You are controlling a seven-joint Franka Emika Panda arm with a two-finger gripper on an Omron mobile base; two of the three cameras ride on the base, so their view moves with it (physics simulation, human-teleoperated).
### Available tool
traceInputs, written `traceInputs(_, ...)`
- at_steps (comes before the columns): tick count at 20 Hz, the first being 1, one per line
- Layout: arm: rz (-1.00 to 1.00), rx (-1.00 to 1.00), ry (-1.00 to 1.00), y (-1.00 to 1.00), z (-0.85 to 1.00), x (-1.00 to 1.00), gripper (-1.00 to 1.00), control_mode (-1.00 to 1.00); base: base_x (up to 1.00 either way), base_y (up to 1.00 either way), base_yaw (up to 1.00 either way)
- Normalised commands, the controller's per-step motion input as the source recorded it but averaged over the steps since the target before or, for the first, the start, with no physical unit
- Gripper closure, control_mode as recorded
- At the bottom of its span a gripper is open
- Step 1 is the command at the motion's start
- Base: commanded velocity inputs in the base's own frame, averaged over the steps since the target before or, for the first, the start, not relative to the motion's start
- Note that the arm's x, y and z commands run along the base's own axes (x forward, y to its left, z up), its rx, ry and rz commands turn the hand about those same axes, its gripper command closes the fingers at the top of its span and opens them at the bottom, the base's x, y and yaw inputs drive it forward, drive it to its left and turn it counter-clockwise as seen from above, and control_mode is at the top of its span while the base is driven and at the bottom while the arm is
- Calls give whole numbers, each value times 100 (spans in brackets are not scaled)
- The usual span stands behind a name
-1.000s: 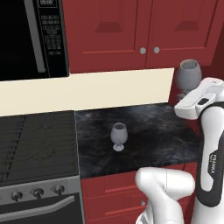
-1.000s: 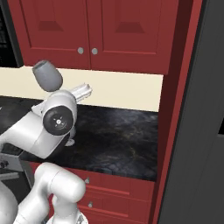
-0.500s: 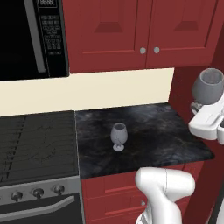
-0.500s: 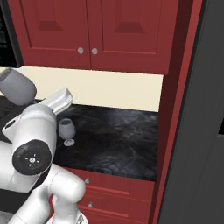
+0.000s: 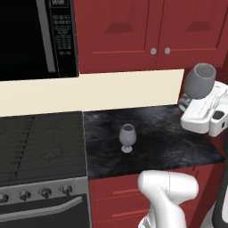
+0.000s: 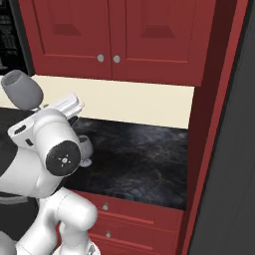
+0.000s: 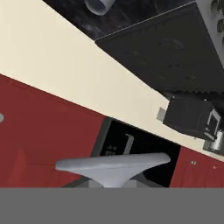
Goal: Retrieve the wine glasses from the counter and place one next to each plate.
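My gripper [image 5: 184,105] is shut on the stem of a grey translucent wine glass [image 5: 200,80], held tilted above the right end of the black marbled counter [image 5: 164,133]. In the right base view the same glass [image 6: 22,89] sticks up left of my gripper [image 6: 44,106]. Its round foot [image 7: 113,166] lies across the bottom of the hand view. A second wine glass [image 5: 127,137] stands upright on the counter near the stove; it also shows in the other views [image 6: 84,148] [image 7: 100,5], partly behind my arm in the right base view. The plates are out of view.
A black stove [image 5: 40,147] adjoins the counter on the left, with a microwave [image 5: 38,38] above it. Dark red wall cabinets [image 5: 151,31] hang over the cream backsplash [image 5: 102,91]. A tall red panel [image 6: 206,124] closes off the counter's right end.
The arm has carried the held glass to the right and slightly lower, turning the hand, then a little back left. The glass on the counter has not moved.
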Motion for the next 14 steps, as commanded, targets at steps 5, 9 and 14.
traceInputs(5,0,0,0,0,0,0,100,100,0,99,37)
traceInputs(9,0,0,0,0,0,0,100,100,-9,100,47)
traceInputs(14,0,0,0,0,0,0,100,100,-51,100,47)
